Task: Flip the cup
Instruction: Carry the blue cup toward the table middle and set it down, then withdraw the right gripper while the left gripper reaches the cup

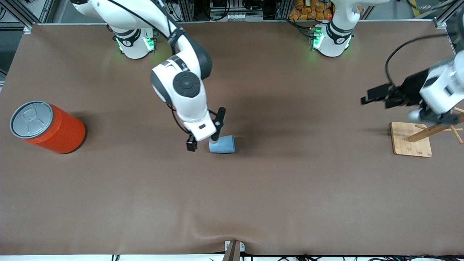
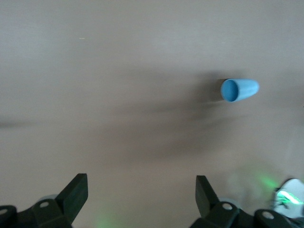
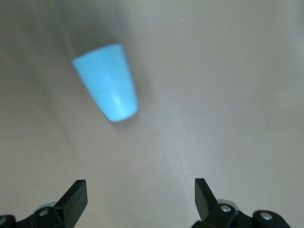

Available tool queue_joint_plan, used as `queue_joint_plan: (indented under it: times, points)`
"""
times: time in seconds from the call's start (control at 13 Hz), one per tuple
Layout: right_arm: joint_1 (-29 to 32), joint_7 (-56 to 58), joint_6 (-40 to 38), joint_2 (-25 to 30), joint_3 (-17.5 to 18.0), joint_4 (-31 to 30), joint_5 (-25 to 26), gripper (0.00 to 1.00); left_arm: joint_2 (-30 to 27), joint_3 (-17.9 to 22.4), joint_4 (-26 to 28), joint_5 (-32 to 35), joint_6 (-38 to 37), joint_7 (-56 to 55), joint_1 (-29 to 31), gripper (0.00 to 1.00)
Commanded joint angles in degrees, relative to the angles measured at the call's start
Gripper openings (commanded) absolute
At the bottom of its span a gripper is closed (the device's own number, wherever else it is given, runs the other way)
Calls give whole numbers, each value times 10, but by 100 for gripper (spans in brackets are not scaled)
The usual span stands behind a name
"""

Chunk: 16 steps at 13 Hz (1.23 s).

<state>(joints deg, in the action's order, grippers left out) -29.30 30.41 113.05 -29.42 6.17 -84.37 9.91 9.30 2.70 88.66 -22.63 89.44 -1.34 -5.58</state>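
Your cup (image 1: 222,144) lies on its side on the brown desk (image 1: 253,203), roughly midway between the two arms' ends. Its wider mouth faces the left arm's end of the desk, and its narrow base points toward the right arm's end. In the left wrist view you look straight into the cup's (image 2: 239,90) open mouth. In the right wrist view the cup's (image 3: 108,81) tapered wall shows, with nothing touching it.

Your right end effector (image 1: 206,139) is well above the cup's narrow base. Its fingers (image 3: 76,197) are spread wide and hold nothing. One finger appears right against the cup's base end in the front view, but does not touch it.

Your left end effector (image 1: 377,95) moves through the air at the left arm's end of the desk, above and beside a wooden stand (image 1: 413,139) with a flat base and slanted pegs. Its fingers (image 2: 76,192) are also wide apart and empty.

An orange can (image 1: 49,127) with a grey pull-tab lid stands well apart from the cup, at the right arm's end of the desk.
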Motion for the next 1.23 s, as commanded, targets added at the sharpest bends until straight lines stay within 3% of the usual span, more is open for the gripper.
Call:
queue_joint_plan:
  times: [0.0,0.23,0.46,0.62,0.92,1.15]
  points:
    - [18,-142,-32,38,-10,-17,4,100,51,-8,-13,-29,45,4,-17,100]
    - [24,-186,-115,95,-75,-17,7,100,131,-22,-13,-168,101,43,-19,100]
    - [27,-237,-122,130,-153,-18,-2,100,207,-44,-5,-230,157,138,-29,100]
    - [63,-284,-134,157,-151,-23,-16,100,232,-65,-2,-258,189,141,-43,100]
    - [118,-287,-215,199,-150,-32,-74,100,259,-67,32,-356,236,143,-91,100]
    - [227,-287,-216,233,-101,-68,-97,100,269,-67,50,-407,299,142,-137,100]
